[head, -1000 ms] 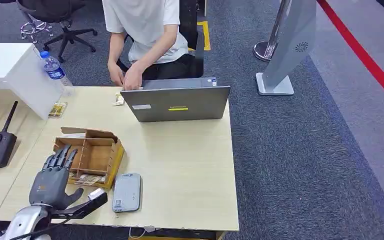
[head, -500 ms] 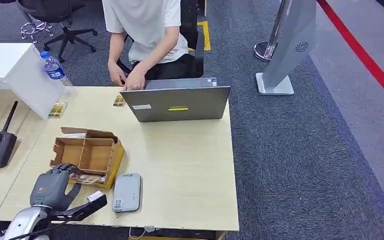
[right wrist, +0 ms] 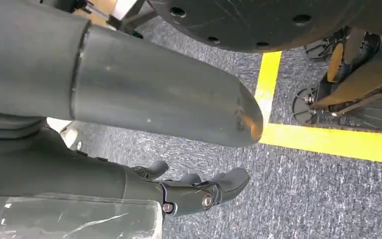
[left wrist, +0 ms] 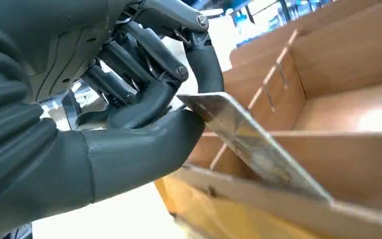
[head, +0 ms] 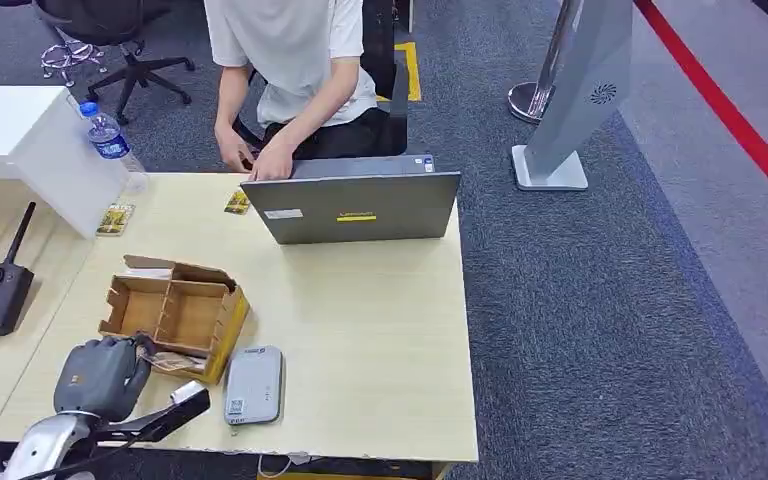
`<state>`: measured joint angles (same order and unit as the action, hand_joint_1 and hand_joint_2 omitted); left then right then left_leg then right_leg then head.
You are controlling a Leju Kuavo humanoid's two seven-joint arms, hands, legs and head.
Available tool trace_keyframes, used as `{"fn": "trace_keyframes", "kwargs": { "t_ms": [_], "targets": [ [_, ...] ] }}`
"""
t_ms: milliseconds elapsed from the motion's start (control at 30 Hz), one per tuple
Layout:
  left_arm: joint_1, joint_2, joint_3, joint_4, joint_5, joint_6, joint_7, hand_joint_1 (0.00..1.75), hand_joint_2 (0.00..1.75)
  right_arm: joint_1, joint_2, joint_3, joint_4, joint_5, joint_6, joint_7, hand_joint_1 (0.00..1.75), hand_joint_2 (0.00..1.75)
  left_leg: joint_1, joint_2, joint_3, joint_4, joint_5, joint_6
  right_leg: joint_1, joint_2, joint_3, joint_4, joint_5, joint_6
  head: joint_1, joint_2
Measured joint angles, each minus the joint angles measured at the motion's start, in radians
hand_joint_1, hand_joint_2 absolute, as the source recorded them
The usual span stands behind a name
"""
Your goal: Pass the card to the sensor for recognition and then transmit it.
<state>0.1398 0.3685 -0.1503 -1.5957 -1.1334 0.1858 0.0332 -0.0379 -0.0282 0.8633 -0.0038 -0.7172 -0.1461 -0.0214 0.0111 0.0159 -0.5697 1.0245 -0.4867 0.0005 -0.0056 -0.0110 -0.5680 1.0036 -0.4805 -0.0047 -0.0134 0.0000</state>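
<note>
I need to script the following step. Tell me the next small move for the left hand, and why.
Probably lift the card clear of the cardboard box and carry it toward the grey sensor beside it. The left hand already pinches the card between thumb and fingers, but the card's far end still lies tilted over the box's near wall.

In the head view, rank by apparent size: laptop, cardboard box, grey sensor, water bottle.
1. laptop
2. cardboard box
3. grey sensor
4. water bottle, though it stands farther from the camera, so this rank is less sure.
</note>
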Motion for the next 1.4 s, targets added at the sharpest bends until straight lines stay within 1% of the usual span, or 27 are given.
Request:
{"fn": "trace_keyframes", "kwargs": {
  "t_ms": [133, 200, 267, 367, 533, 600, 633, 667, 733, 767, 800, 867, 900, 967, 1000, 1033, 1067, 1100, 1167, 1200, 1300, 1333, 1400],
  "targets": [
    [0.009, 0.0, 0.004, -0.008, -0.003, 0.026, -0.001, 1.75, 1.75, 0.0, 0.0, 0.005, 0.0, -0.017, -0.003, 0.0, 0.0, 0.0, 0.0, 0.0, 0.0, 0.0, 0.0, 0.0, 0.0, 0.0, 0.0, 0.0, 0.0, 0.0, 0.0, 0.0],
    [0.024, 0.0, 0.013, -0.041, 0.005, 0.058, -0.018, 1.75, 1.75, 0.002, 0.0, 0.012, 0.0, -0.027, -0.009, 0.0, 0.0, 0.0, 0.0, 0.0, 0.0, 0.0, 0.0, 0.0, 0.0, 0.0, 0.0, 0.0, 0.0, 0.0, 0.0, 0.0],
    [0.036, 0.001, 0.026, -0.082, 0.014, 0.087, -0.038, 1.75, 1.75, 0.004, 0.0, 0.02, 0.0, -0.039, -0.013, 0.0, 0.0, 0.0, 0.0, 0.0, 0.0, 0.0, 0.0, 0.0, 0.0, 0.0, 0.0, 0.0, 0.0, 0.0, 0.0, 0.0],
    [0.059, 0.009, 0.035, -0.167, 0.031, 0.096, -0.067, 1.75, 1.75, 0.006, 0.0, 0.027, 0.0, -0.054, -0.016, 0.0, 0.0, 0.0, 0.0, 0.0, 0.0, 0.0, 0.0, 0.0, 0.0, 0.0, 0.0, 0.0, 0.0, 0.0, 0.0, 0.0],
    [0.069, 0.056, 0.048, -0.33, 0.107, 0.098, -0.124, 1.75, 1.75, 0.008, 0.0, 0.042, 0.0, -0.08, -0.014, -0.008, 0.0, 0.0, 0.0, 0.0, 0.0, 0.0, 0.0, 0.0, 0.0, 0.0, 0.0, 0.0, 0.0, 0.0, 0.0, 0.0],
    [0.039, 0.076, 0.053, -0.38, 0.137, 0.095, -0.128, 1.75, 1.75, 0.009, 0.0, 0.052, 0.0, -0.084, -0.013, -0.01, 0.0, 0.0, 0.0, -0.001, 0.0, 0.0, 0.001, -0.001, 0.0, -0.001, -0.001, 0.0, 0.0, 0.0, 0.0, 0.0],
    [0.002, 0.082, 0.053, -0.398, 0.153, 0.081, -0.125, 1.75, 1.75, 0.009, 0.0, 0.058, 0.0, -0.081, -0.011, -0.01, 0.0, 0.0, 0.0, -0.003, 0.0, 0.0, 0.002, -0.001, 0.0, -0.002, 0.0, 0.0, 0.0, 0.0, 0.0, 0.0],
    [-0.045, 0.084, 0.053, -0.402, 0.161, 0.062, -0.12, 1.75, 1.75, 0.009, 0.0, 0.067, 0.0, -0.08, -0.01, -0.01, 0.0, 0.0, 0.0, -0.005, 0.0, 0.0, 0.003, -0.001, 0.0, -0.005, -0.001, 0.0, 0.0, 0.0, 0.0, 0.0],
    [-0.162, 0.084, 0.052, -0.399, 0.151, 0.012, -0.082, 1.75, 1.75, 0.005, 0.0, 0.086, 0.0, -0.069, -0.005, -0.009, 0.0, 0.0, 0.0, -0.008, -0.001, 0.0, 0.004, -0.001, 0.001, -0.008, -0.002, 0.0, 0.002, 0.0, 0.0, 0.0],
    [-0.251, 0.082, 0.05, -0.382, 0.133, -0.013, -0.055, 1.75, 1.75, 0.001, 0.0, 0.1, 0.0, -0.061, 0.0, -0.006, 0.0, 0.0, 0.0, -0.009, -0.002, 0.0, 0.007, -0.002, 0.001, -0.008, -0.001, 0.0, 0.003, -0.001, 0.0, 0.0],
    [-0.319, 0.08, 0.046, -0.359, 0.118, -0.027, -0.038, 1.75, 1.75, -0.004, 0.0, 0.11, 0.0, -0.058, 0.003, -0.005, 0.0, 0.0, 0.0, -0.01, -0.002, 0.0, 0.008, -0.002, 0.001, -0.008, -0.001, 0.0, 0.004, -0.001, 0.0, 0.0],
    [-0.448, 0.068, 0.029, -0.287, 0.069, -0.037, 0.0, 1.75, 1.75, -0.011, 0.0, 0.132, 0.0, -0.044, 0.01, -0.002, 0.0, 0.0, 0.0, -0.009, -0.002, 0.0, 0.009, -0.002, 0.001, -0.008, -0.002, 0.0, 0.007, -0.002, 0.0, 0.0],
    [-0.529, 0.057, 0.014, -0.22, 0.025, -0.033, 0.024, 1.75, 1.75, -0.014, 0.0, 0.146, -0.001, -0.034, 0.015, 0.005, 0.0, 0.0, 0.0, -0.009, -0.003, 0.0, 0.011, -0.002, 0.001, -0.008, -0.002, 0.0, 0.008, -0.001, 0.0, 0.0],
    [-0.634, 0.04, -0.008, -0.116, -0.059, -0.027, 0.064, 1.75, 1.75, -0.023, 0.0, 0.168, -0.003, -0.017, 0.021, 0.018, 0.0, 0.0, 0.0, -0.006, -0.002, 0.0, 0.012, -0.003, 0.0, -0.005, -0.004, 0.0, 0.011, -0.003, 0.001, 0.0],
    [-0.687, 0.028, -0.022, -0.055, -0.094, -0.016, 0.076, 1.75, 1.75, -0.024, 0.0, 0.179, -0.008, -0.01, 0.022, 0.026, 0.0, 0.0, 0.0, -0.004, -0.003, 0.001, 0.012, -0.003, 0.001, -0.003, -0.005, 0.0, 0.012, -0.002, -0.004, 0.0],
    [-0.771, 0.011, -0.039, 0.051, -0.125, 0.003, 0.079, 1.75, 1.75, -0.024, -0.001, 0.192, -0.018, -0.006, 0.022, 0.04, 0.0, 0.0, 0.002, -0.005, -0.007, 0.002, 0.014, -0.001, 0.002, -0.004, -0.006, 0.0, 0.013, -0.001, -0.005, 0.0],
    [-0.837, -0.007, -0.06, 0.149, -0.166, 0.016, 0.085, 1.75, 1.75, -0.026, -0.003, 0.206, -0.026, -0.003, 0.021, 0.052, 0.0, 0.0, 0.002, -0.007, -0.01, 0.002, 0.016, -0.002, 0.002, -0.007, -0.008, 0.0, 0.014, -0.002, 0.002, 0.0],
    [-0.886, -0.015, -0.074, 0.222, -0.195, 0.029, 0.093, 1.75, 1.75, -0.029, -0.005, 0.216, -0.034, 0.003, 0.021, 0.06, 0.0, 0.0, 0.001, -0.007, -0.01, 0.002, 0.016, -0.002, 0.002, -0.006, -0.009, 0.0, 0.015, -0.002, 0.003, 0.0],
    [-0.964, -0.045, -0.097, 0.352, -0.22, 0.034, 0.108, 1.75, 1.75, -0.03, -0.006, 0.232, -0.047, 0.006, 0.021, 0.071, 0.0, 0.0, 0.001, -0.003, -0.009, 0.002, 0.016, -0.002, 0.002, -0.002, -0.01, 0.0, 0.016, -0.003, -0.002, 0.0],
    [-0.995, -0.06, -0.109, 0.42, -0.228, 0.034, 0.116, 1.75, 1.75, -0.03, -0.006, 0.24, -0.053, 0.007, 0.021, 0.076, 0.0, 0.0, 0.001, -0.003, -0.01, 0.002, 0.016, -0.002, 0.002, -0.002, -0.01, 0.0, 0.017, -0.003, -0.001, 0.0],
    [-1.054, -0.095, -0.129, 0.538, -0.231, 0.027, 0.127, 1.75, 1.75, -0.03, -0.006, 0.256, -0.067, 0.007, 0.021, 0.081, 0.0, 0.0, 0.001, 0.0, -0.011, 0.002, 0.016, -0.002, 0.002, 0.0, -0.012, 0.0, 0.017, -0.002, -0.001, 0.0],
    [-1.069, -0.105, -0.132, 0.566, -0.229, 0.024, 0.127, 0.0, 1.75, -0.03, -0.006, 0.259, -0.069, 0.006, 0.021, 0.082, 0.0, 0.0, 0.001, 0.0, -0.011, 0.002, 0.016, -0.002, 0.002, 0.0, -0.012, 0.0, 0.017, -0.002, 0.0, 0.0],
    [-1.086, -0.12, -0.132, 0.602, -0.216, 0.026, 0.127, 0.0, 1.75, -0.03, -0.006, 0.267, -0.074, 0.005, 0.021, 0.084, 0.0, 0.0, 0.001, 0.0, -0.011, 0.002, 0.016, -0.002, 0.002, 0.0, -0.012, 0.0, 0.017, -0.002, 0.0, 0.0]
  ]
}}
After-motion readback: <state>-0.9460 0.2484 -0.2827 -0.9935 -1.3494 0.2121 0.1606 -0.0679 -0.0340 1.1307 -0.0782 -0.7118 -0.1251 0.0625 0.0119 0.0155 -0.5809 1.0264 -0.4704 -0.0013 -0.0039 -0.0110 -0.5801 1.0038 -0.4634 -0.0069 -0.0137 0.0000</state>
